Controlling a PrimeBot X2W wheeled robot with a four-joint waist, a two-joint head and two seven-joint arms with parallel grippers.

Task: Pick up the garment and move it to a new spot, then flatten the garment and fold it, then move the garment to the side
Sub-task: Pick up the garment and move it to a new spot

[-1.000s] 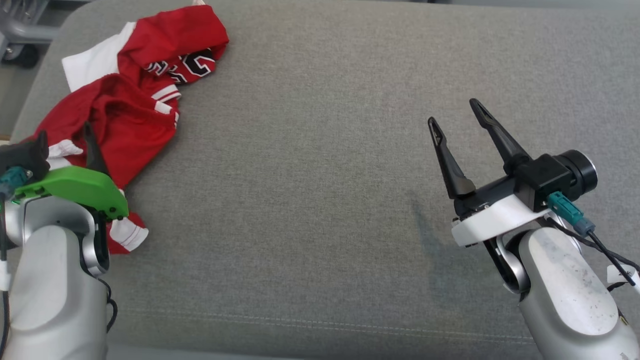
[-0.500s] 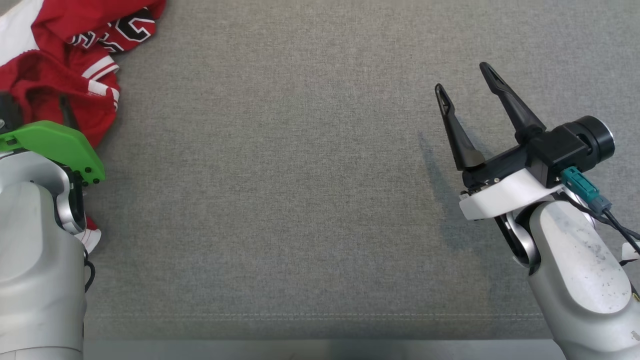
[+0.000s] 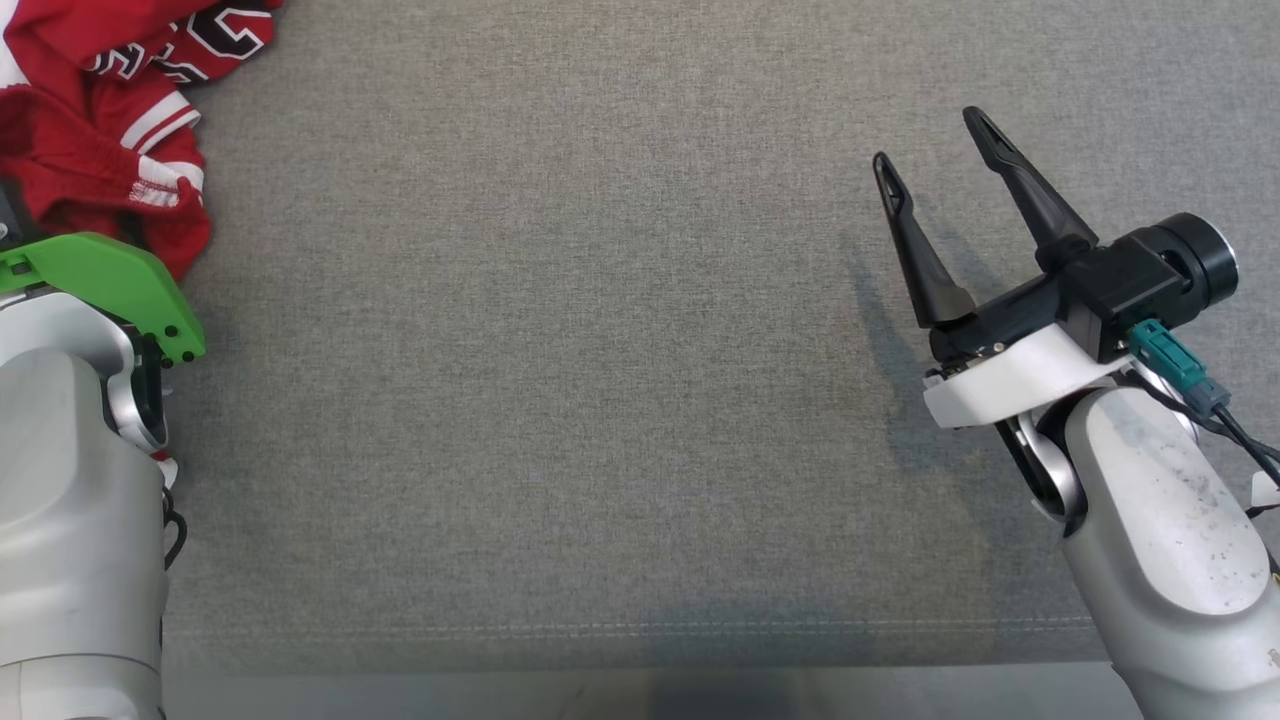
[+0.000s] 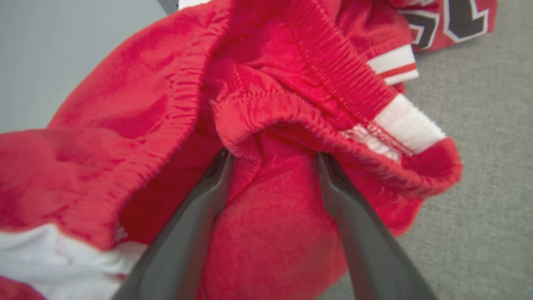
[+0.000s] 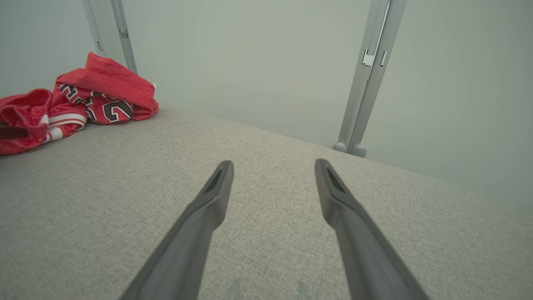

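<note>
Garment [image 3: 95, 160] crumpled, seemingly over left pincer [image 4: 272, 156]

Soft, even light casts a faint shadow beside the right hand [image 3: 928, 138]; the left wrist view is sharp.

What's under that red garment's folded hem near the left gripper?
The left gripper pokes its open fingers up to the garment hem, red fabric between them. Their tips show at the edge of the fold.

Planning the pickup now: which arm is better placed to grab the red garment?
Left. The left end effector, open, straddles a fold of the garment; the right end effector hovers open over grey cushion, well away.
</note>
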